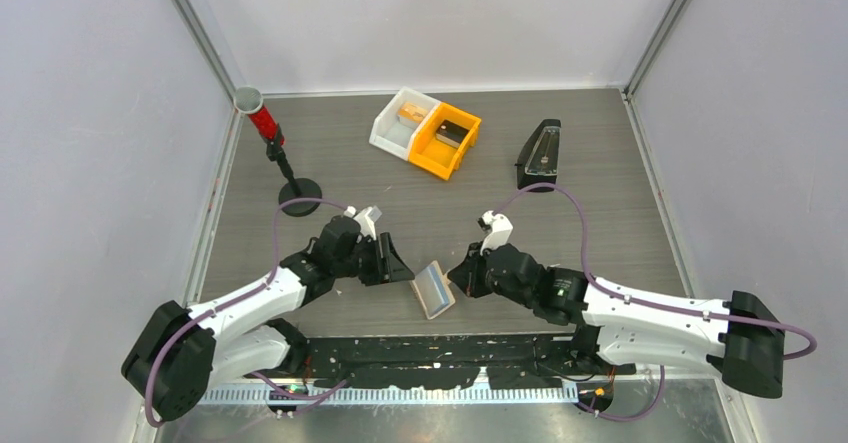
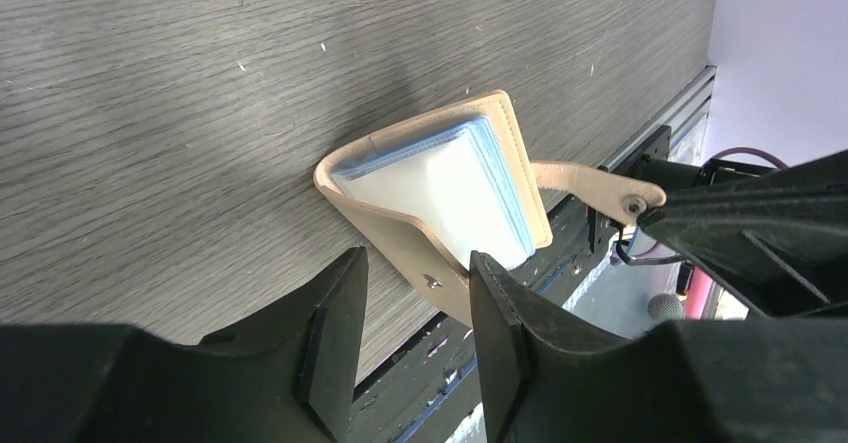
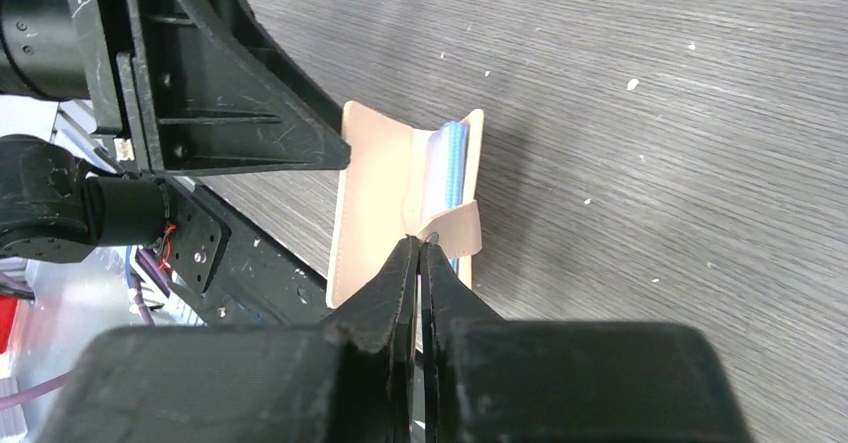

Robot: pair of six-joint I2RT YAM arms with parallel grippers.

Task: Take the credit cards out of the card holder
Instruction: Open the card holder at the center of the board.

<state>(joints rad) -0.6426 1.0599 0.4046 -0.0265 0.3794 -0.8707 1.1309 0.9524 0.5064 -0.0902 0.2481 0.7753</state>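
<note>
Inside the card holder (image 2: 392, 231), the credit cards' (image 2: 450, 188) pale face and blue edges show.

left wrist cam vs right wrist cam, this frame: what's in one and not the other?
Left wrist only: the broad pale face of the light blue plastic credit cards stacked in the open flat tan card holder, a metal snap stud on its flap, and the left end effector, fingers apart either side of that flap's corner.
Right wrist only: the right end effector up close, fingers pressed together on the holder's tab; cards only a thin blue edge.
Both: holder, cards inside it, the pinched tab, grey wood-grain table.
</note>
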